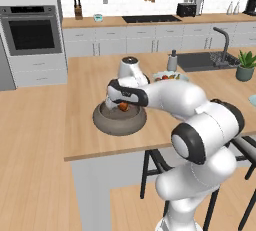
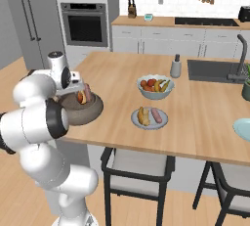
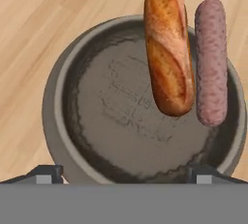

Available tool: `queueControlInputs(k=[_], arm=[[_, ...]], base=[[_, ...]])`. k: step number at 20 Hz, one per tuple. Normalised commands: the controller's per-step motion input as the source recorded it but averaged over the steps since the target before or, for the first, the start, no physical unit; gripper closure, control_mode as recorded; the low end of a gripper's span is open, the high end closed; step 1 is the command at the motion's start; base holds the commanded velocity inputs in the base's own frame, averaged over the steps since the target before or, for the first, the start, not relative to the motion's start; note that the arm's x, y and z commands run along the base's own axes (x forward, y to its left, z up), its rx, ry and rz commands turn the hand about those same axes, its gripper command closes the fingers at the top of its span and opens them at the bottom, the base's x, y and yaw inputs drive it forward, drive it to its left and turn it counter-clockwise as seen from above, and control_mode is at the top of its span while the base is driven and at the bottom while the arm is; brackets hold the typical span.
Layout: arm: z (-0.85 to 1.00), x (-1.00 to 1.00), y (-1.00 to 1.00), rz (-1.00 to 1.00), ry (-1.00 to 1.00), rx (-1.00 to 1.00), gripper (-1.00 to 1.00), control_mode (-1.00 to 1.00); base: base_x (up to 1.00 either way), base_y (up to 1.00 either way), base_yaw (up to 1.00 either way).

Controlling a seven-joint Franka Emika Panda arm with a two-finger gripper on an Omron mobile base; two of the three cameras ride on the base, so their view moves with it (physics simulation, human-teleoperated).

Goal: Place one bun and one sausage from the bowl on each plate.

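The dark grey-brown bowl (image 3: 58, 97) lies right below my hand, and an orange bun (image 3: 169, 48) and a pinkish-brown sausage (image 3: 210, 63) rest side by side against its far wall. My gripper (image 3: 126, 174) hovers open just above the bowl's near side, holding nothing; its fingertips (image 3: 48, 172) straddle the bowl's floor. In the right base view the bowl (image 2: 93, 112) sits near the counter's left front, with the gripper (image 2: 79, 89) over it. A pale plate (image 2: 146, 124) to its right carries a golden-tan bun (image 2: 142, 116) and a sausage (image 2: 156, 115). Another plate (image 2: 242, 128) shows at the right edge.
A pale fruit bowl (image 2: 155, 87) stands behind the filled plate, a small bottle (image 2: 175, 66) beyond it, then the sink (image 2: 215, 71) with its tap. Stools stand under the counter's front edge (image 2: 146, 149). My own arm hides part of the counter in the left base view.
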Motion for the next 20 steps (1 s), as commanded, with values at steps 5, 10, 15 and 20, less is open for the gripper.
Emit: queueControlInputs(k=[5,10,15,20], arm=[[-0.04,0.44,0.10,0.00,-0.14,0.09,-1.00,-1.00],[-0.10,0.48,0.14,0.00,-0.09,0.00,-1.00,-1.00],[-0.03,0.08,-0.09,-0.01,0.00,-0.08,-1.00,-1.00],[-0.18,0.15,-0.09,-0.02,0.04,-0.06,-1.00,-1.00]], base=[[0.00,0.00,0.00],[0.00,0.00,0.00],[0.00,0.00,0.00],[0.00,0.00,0.00]])
